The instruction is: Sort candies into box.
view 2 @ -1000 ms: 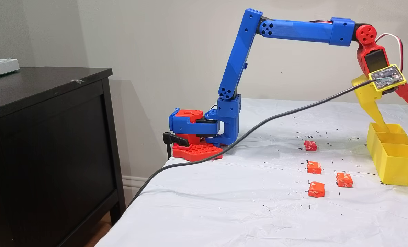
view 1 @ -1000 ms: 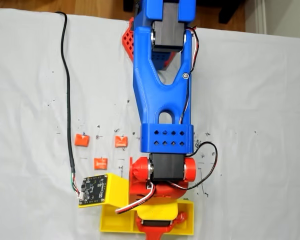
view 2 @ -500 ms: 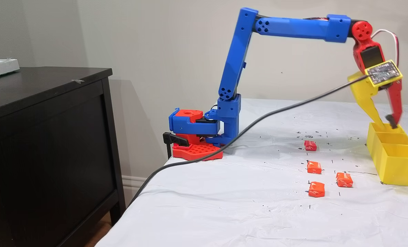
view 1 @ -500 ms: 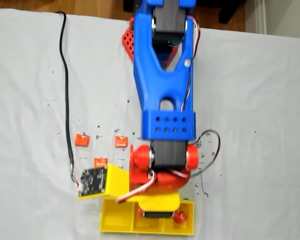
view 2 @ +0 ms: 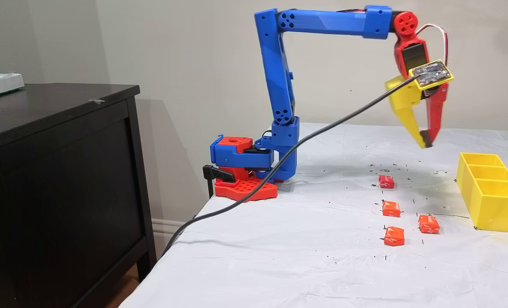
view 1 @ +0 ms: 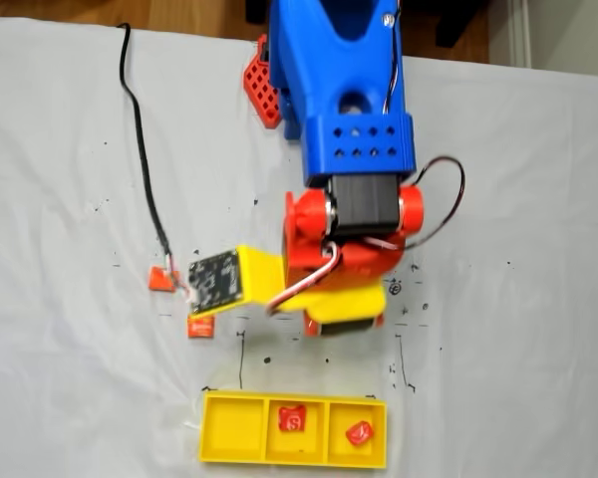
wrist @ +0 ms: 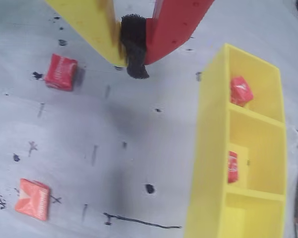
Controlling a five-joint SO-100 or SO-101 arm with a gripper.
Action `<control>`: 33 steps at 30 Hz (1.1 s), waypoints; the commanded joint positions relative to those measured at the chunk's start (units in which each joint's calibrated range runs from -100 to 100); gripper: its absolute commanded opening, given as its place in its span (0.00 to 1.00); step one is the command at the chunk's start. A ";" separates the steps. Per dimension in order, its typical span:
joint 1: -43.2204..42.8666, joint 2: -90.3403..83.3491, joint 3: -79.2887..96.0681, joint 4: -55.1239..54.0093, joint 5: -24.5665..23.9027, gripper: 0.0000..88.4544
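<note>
Overhead, the blue arm (view 1: 354, 100) and its yellow camera bracket (view 1: 234, 279) cover much of the candy patch on the white-covered table (view 1: 538, 249); two orange candies peek out at (view 1: 160, 280) and (view 1: 200, 328). A black cable (view 2: 314, 137) sags across the side view. That side view shows four loose candies: one red (view 2: 386, 182), three orange (view 2: 391, 208), (view 2: 394, 236), (view 2: 428, 224). The box (view 1: 224, 430) shows contents from above: red candies in the middle (view 1: 293, 419) and right (view 1: 360, 433) compartments; the wrist view confirms both. The tool (view 2: 425, 143) hangs above the table, well apart from the box, tips together, apparently holding nothing.
</note>
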 commanded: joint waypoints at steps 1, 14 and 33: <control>-0.80 -4.79 3.25 1.71 1.17 0.22; -1.88 -3.35 10.81 1.62 1.86 0.32; -5.69 5.81 14.54 -7.05 0.44 0.36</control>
